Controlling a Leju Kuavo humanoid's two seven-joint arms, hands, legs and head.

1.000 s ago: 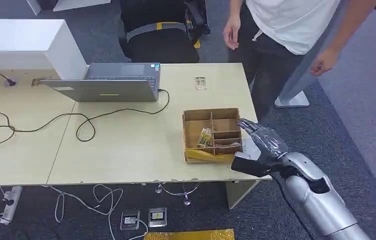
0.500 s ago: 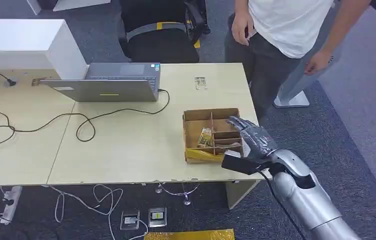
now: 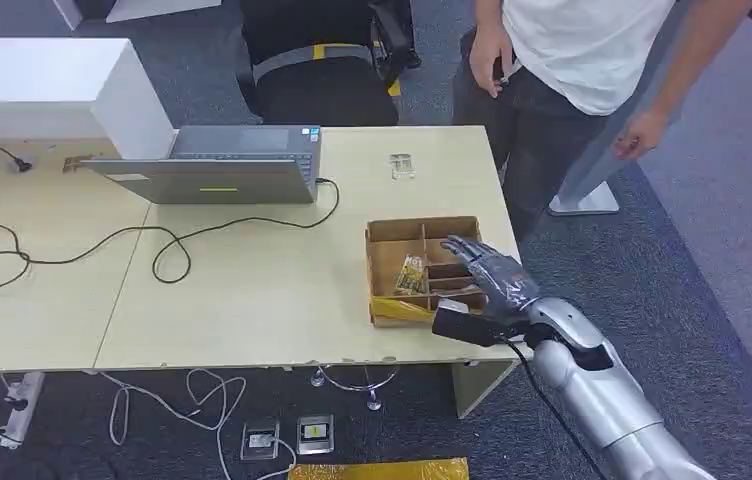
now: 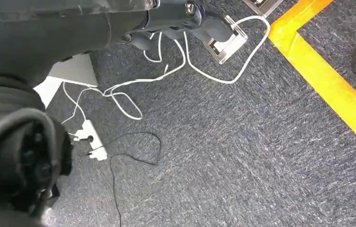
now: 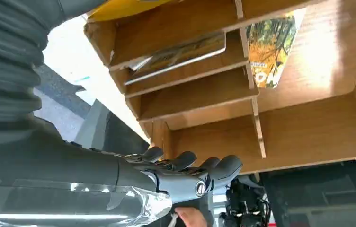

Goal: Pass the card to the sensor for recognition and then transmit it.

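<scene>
A brown cardboard organiser box (image 3: 384,262) stands near the table's right front corner. A yellow-green card (image 3: 411,275) lies in its large left compartment, and another card (image 3: 455,291) lies in a narrow slot on the box's right side. My right hand (image 3: 487,272) hovers over those right-side slots with its fingers stretched out and nothing in them. The right wrist view looks into the box (image 5: 204,113): the slotted card (image 5: 176,53), the yellow card (image 5: 271,52), and my empty right hand (image 5: 185,177) beside the box's wall. My left hand (image 4: 15,156) hangs above the floor, its fingers unclear.
A grey laptop (image 3: 222,165) with a black cable (image 3: 162,250) sits at the table's back. A small pale object (image 3: 400,166) lies behind the box. A person (image 3: 572,60) stands past the table's far right corner. A black chair (image 3: 322,70) is behind the table.
My right hand has moved left from beside the box's right edge to over its right-side slots. The person has shifted slightly behind the table.
</scene>
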